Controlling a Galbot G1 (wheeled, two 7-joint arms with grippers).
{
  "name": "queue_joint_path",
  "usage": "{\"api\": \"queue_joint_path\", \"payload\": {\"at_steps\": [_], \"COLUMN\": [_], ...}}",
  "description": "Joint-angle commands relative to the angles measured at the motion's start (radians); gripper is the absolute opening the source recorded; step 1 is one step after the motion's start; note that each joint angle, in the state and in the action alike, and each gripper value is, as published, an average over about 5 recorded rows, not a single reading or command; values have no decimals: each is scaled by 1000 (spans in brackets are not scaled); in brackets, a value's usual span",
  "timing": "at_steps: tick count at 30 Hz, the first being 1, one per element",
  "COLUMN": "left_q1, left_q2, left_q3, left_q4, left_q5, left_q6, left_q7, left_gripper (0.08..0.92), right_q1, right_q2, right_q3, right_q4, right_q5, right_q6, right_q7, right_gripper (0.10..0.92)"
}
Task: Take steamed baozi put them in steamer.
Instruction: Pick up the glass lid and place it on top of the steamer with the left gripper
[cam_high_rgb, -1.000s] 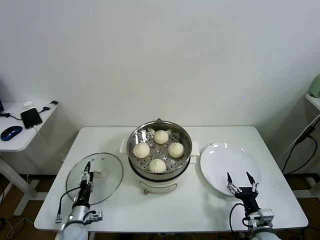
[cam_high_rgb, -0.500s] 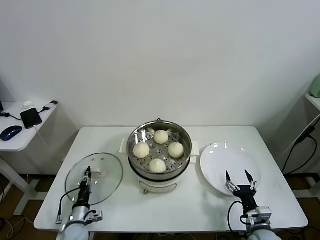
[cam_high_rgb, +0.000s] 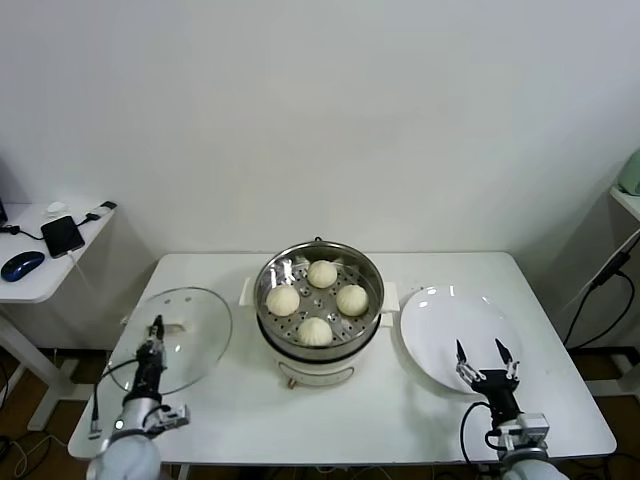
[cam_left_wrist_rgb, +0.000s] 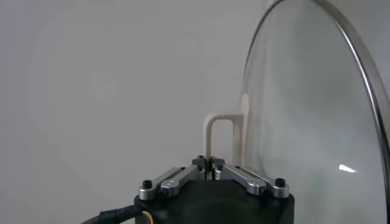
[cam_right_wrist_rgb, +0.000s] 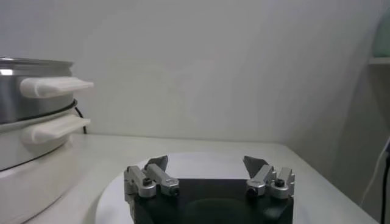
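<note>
Glass lid (cam_high_rgb: 178, 338) now tilted up, left gripper (cam_high_rgb: 153, 330) fingers pinching its handle above the white table (cam_high_rgb: 330, 420); right gripper (cam_high_rgb: 484, 356) fingers spread.

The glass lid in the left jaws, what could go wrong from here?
The left gripper pinches only the thin white handle of the glass lid, which stands tilted; it could swing or slip. Its edge sits close to the steamer holding four baozi, so a swing might knock it.

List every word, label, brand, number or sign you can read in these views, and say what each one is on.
None can be read in any view. The steamer has a small mark on the front of its cream base, too small to make out. The glass lid and the white plate bear no print.
</note>
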Motion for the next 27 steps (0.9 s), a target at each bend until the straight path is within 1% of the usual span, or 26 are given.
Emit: {"api": "queue_joint_path", "payload": {"at_steps": [1, 5, 8, 11, 14, 19, 23, 27], "left_q1": [38, 45, 20, -24, -75, -184, -253, -298], "left_q2": [51, 108, 128, 130, 119, 65, -2, -92], "left_q3": [-14, -28, -5, 56, 160, 416, 538, 627], "left_q4": [-192, -341, -426, -494, -541, -570, -533, -480], "left_q5": [-117, -186, -206, -194, -129, 32, 122, 211], "left_q6": [32, 103, 161, 221, 291, 415, 480, 529], "left_q7": [83, 194, 255, 307, 351, 428, 472, 506], "left_gripper": [131, 131, 131, 131, 131, 131, 131, 131], "right_q1": [-12, -18, -24, -28, -33, -39, -40, -44], "right_q2": [-6, -6, -7, -8, -8, -9, -10, -9], "right_q3": [7, 8, 10, 11, 11, 13, 17, 20], "right_q4": [30, 27, 26, 26, 26, 13, -2, -14], "right_q5": [-32, -37, -36, -35, -36, -35, -34, -33], "right_q6": [-41, -40, -32, -20, -7, 12, 29, 45], "right_q7": [25, 27, 26, 26, 23, 18, 17, 15], "right_gripper": [823, 823, 823, 823, 823, 823, 823, 823]}}
